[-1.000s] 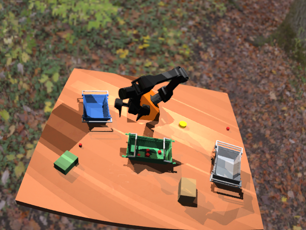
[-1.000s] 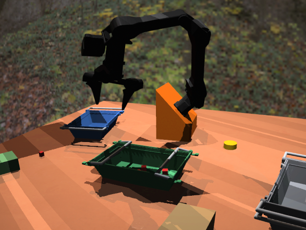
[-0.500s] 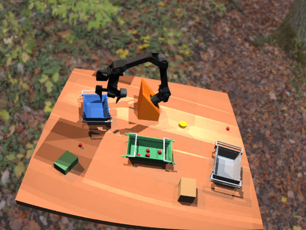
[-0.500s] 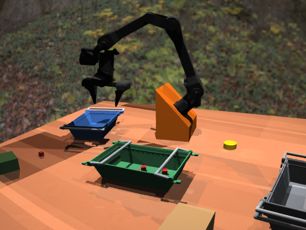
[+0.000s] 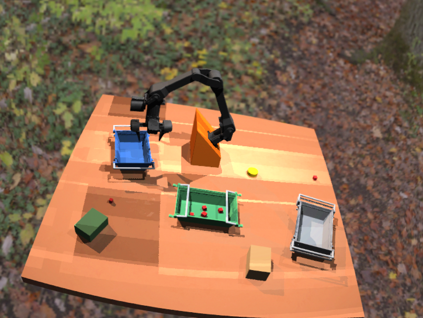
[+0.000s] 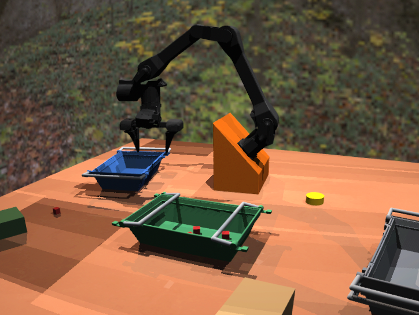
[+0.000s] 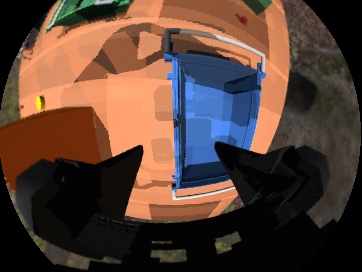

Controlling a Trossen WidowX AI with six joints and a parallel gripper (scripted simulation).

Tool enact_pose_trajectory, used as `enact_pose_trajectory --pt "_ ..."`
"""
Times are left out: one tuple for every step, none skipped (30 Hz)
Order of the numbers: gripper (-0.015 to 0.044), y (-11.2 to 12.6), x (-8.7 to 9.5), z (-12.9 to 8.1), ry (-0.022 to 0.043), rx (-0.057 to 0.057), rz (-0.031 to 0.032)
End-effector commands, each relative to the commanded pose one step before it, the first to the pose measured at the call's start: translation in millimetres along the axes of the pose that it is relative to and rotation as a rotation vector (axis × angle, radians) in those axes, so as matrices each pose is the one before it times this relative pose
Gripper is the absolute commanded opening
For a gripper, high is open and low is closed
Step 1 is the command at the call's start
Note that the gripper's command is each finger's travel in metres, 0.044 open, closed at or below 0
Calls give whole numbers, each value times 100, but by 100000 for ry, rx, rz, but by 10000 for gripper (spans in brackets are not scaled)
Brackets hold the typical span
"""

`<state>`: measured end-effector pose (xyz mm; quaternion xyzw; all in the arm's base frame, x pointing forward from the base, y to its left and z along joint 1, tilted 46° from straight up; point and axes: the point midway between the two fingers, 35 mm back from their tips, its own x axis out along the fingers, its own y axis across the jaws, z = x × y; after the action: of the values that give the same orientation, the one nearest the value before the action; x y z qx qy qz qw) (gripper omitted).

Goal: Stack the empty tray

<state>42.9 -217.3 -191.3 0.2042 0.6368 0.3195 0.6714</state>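
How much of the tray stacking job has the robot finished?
Done: both wire bars lie across the green tray holding red blocks. In hand: the open gripper hangs over the far end of the empty blue tray, holding nothing. Left: grab it, set it level on the bars, let go.
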Motion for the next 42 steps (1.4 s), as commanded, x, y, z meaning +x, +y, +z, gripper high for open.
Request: enact_pose_trajectory --pt "440 116 2125 -193 337 -467 1186" --pt "440 -21 621 3 -4 -4 1" --pt "440 -9 624 2 -4 -4 2" --pt "440 3 623 2 -4 -4 3" --pt "440 15 621 2 -4 -4 5" --pt "440 28 619 1 -5 -4 6" --pt "440 40 616 0 -5 -3 7" --pt "440 52 614 0 -5 -3 9" --pt "440 64 609 -1 -5 -3 10" --pt "440 59 482 -1 -4 -2 9" --pt "440 39 291 -1 -2 -1 6" --pt "440 14 97 0 -1 0 2" --pt "440 0 0 0 0 0 0" --pt "440 0 0 0 0 0 0" --pt "440 0 0 0 0 0 0" --pt "440 0 0 0 0 0 0" --pt "440 0 0 0 0 0 0" --pt "425 0 0 0 0 0 0" --pt "411 0 0 0 0 0 0" --pt "396 0 0 0 0 0 0" --pt "381 0 0 0 0 0 0" --pt "367 0 0 0 0 0 0" --pt "352 0 0 0 0 0 0" --pt "337 0 0 0 0 0 0" --pt "323 0 0 0 0 0 0" --pt "308 0 0 0 0 0 0" --pt "293 0 0 0 0 0 0" --pt "279 0 0 0 0 0 0" --pt "264 0 0 0 0 0 0" --pt "249 0 0 0 0 0 0" --pt "235 0 0 0 0 0 0" --pt "228 0 0 0 0 0 0" --pt "221 0 0 0 0 0 0" --pt "215 0 0 0 0 0 0" --pt "208 0 0 0 0 0 0" --pt "201 0 0 0 0 0 0" --pt "195 0 0 0 0 0 0" --pt "188 0 0 0 0 0 0" --pt "181 0 0 0 0 0 0" --pt "175 0 0 0 0 0 0" --pt "168 0 0 0 0 0 0" --pt "161 0 0 0 0 0 0"
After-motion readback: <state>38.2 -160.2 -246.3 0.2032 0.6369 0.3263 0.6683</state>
